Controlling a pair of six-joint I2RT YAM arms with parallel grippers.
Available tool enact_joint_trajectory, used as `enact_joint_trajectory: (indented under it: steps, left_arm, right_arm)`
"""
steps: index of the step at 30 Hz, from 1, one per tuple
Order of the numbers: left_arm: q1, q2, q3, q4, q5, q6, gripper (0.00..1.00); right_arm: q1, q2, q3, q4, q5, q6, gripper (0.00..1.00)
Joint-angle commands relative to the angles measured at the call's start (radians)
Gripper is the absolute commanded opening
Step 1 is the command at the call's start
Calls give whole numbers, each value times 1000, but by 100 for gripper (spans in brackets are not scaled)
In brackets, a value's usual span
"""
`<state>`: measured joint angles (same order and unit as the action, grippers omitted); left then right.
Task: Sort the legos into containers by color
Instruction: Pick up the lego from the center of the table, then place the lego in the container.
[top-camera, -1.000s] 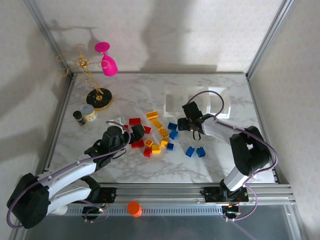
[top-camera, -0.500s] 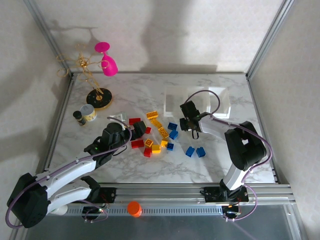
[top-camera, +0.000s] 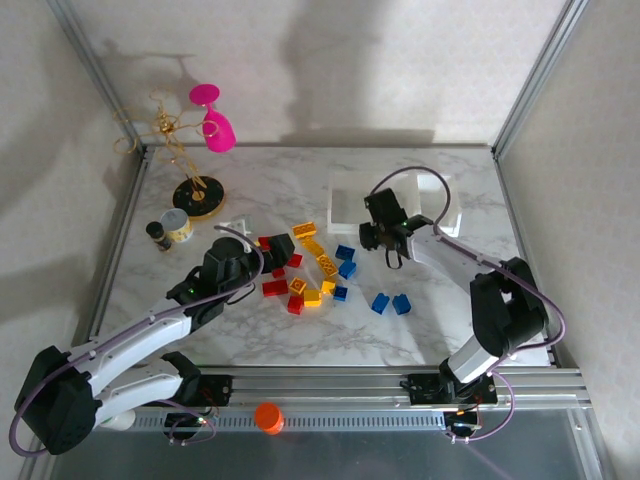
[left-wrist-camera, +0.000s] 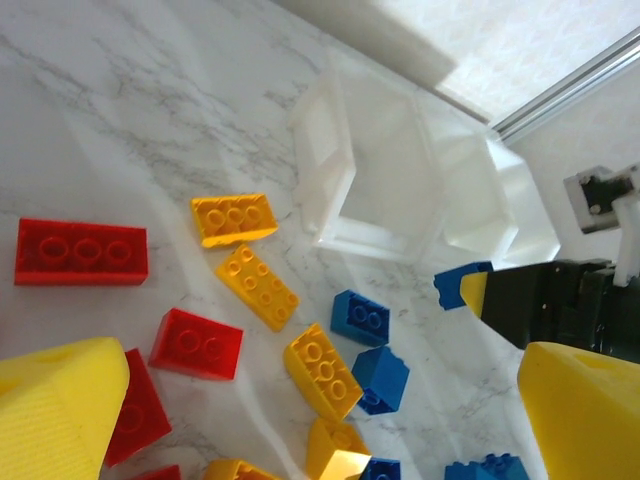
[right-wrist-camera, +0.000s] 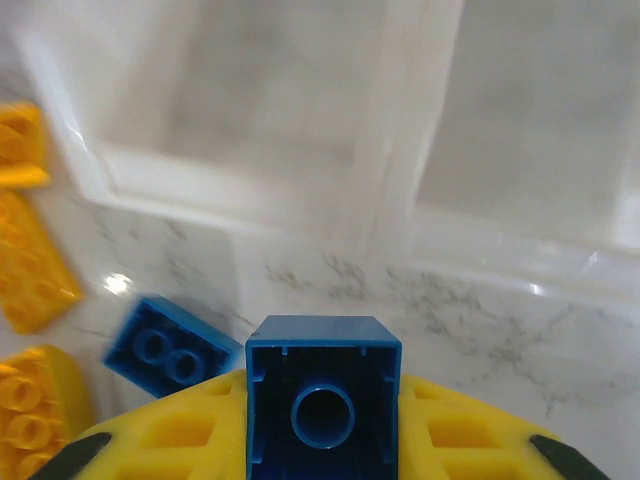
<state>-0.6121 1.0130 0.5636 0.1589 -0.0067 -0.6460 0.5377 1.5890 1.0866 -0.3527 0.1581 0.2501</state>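
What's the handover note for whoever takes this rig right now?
Left end effector: open, empty, at the left edge of the loose legos.
Right end effector: shut on a blue lego, just short of the containers.
Loose legos: red, yellow and blue, roughly grouped by colour on the near side of the containers.
Done: nothing sorted yet; the compartments in view look empty.
Left: drop the blue lego into a compartment, then sort all the rest by colour.
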Motion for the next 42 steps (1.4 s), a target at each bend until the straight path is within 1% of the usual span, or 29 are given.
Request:
enact_joint_trajectory:
  steps: [1, 4, 8, 12, 16, 22, 29, 33, 38, 40, 42]
  left_arm:
    - [-8, 17, 57, -19, -20, 27, 100]
    - [-6, 49, 96, -25, -35, 32, 100]
    - [-5, 103, 153, -31, -45, 45, 100]
    - [4, 154, 197, -26, -62, 55, 100]
    - [17, 191, 221, -25, -70, 68, 100]
    - [48, 217, 227, -10, -73, 69, 100]
    - [82, 229, 229, -6, -67, 75, 100]
    - [92, 235, 229, -2, -58, 75, 100]
    - [96, 236, 229, -7, -58, 74, 100]
    - [95, 231, 226, -6, -52, 71, 100]
    - [95, 222, 212, 5, -44, 68, 100]
  right_arm:
    - [9, -6, 83, -12, -27, 7, 22]
    - [9, 66, 167, 4, -2, 18, 21]
    - [9, 161, 255, 65, -14, 34, 20]
    - [8, 288, 362, 95, 13, 45, 21]
    - [5, 402, 463, 103, 40, 47, 20]
    - [-3, 513, 553, 127, 71, 40, 23]
    - [-24, 600, 627, 120, 70, 47, 27]
    - [-27, 629, 652, 122, 48, 43, 30]
    - [-30, 652, 679, 115, 56, 40, 38]
    - [-29, 651, 683, 107, 68, 43, 39]
    - [-31, 642, 687, 103, 64, 38, 42]
